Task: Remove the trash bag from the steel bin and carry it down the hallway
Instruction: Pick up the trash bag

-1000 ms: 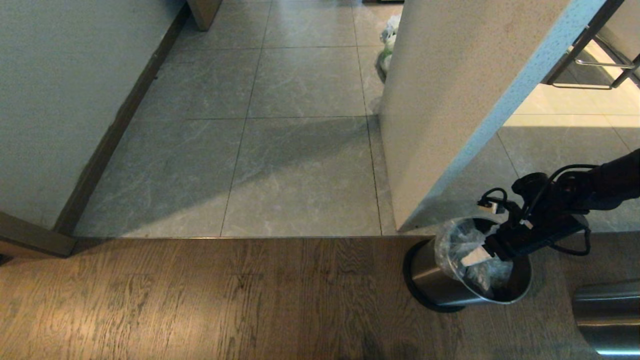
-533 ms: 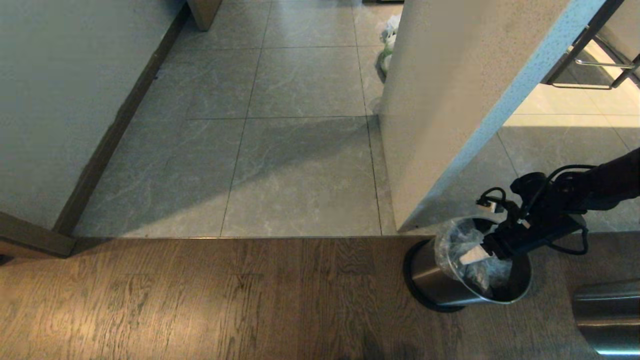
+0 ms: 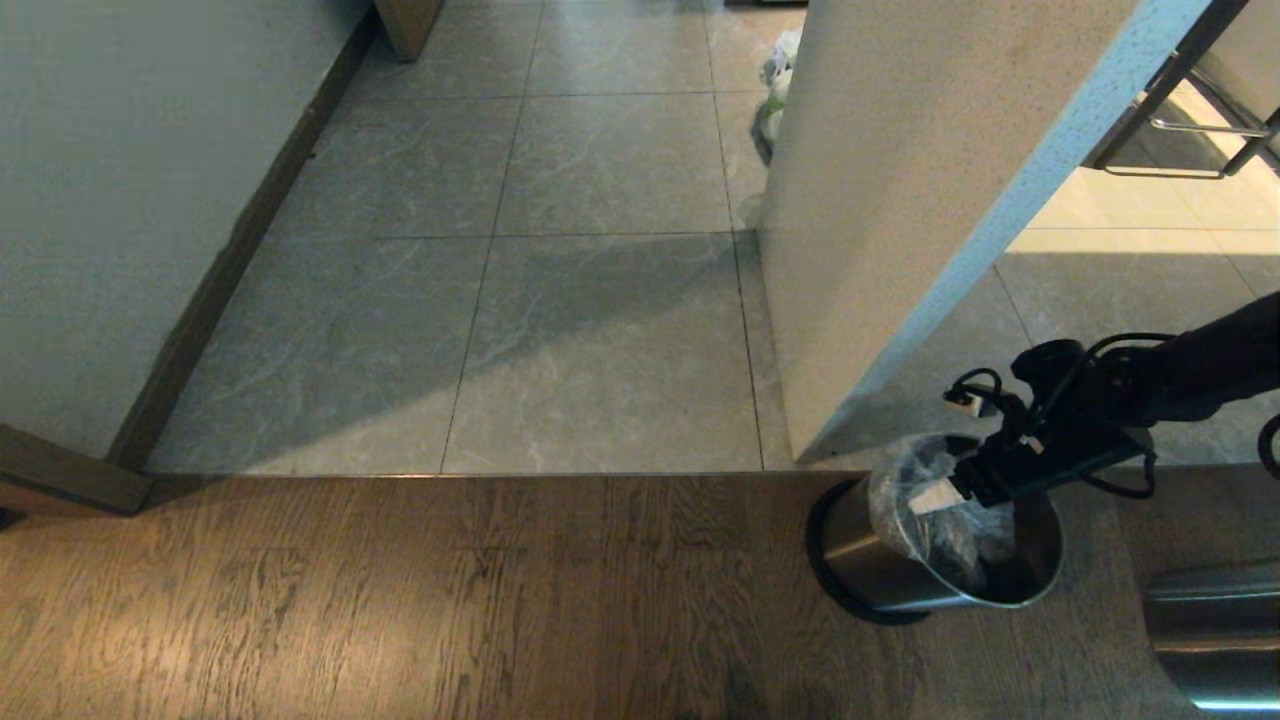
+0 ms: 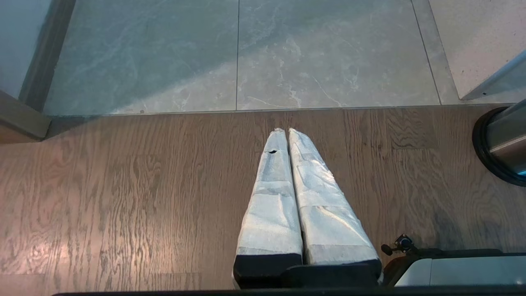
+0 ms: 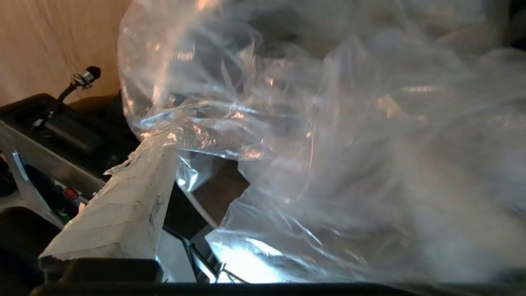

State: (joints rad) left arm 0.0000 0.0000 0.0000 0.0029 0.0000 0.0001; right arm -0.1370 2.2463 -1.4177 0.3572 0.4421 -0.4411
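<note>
The small round steel bin (image 3: 880, 560) stands on the wooden floor at the lower right, beside a white pillar. The clear crinkled trash bag (image 3: 915, 475) sits in it, bunched against the bin's left wall. My right gripper (image 3: 943, 499) reaches into the bin's mouth from the right, open and pressed into the bag. In the right wrist view the trash bag (image 5: 328, 144) fills the space beside one white-taped finger (image 5: 123, 205); the other finger is hidden behind plastic. My left gripper (image 4: 285, 131) hangs shut over the wood, empty. The tiled hallway (image 3: 600, 300) stretches ahead.
The white pillar (image 3: 900, 200) rises just behind the bin. A larger steel cylinder (image 3: 1215, 630) stands at the lower right edge. A white-green bag (image 3: 778, 85) lies behind the pillar. A wall with dark skirting (image 3: 120, 200) bounds the left.
My right gripper has crept a little leftward over the bin's mouth, further into the bag. The left arm and the view have stayed still.
</note>
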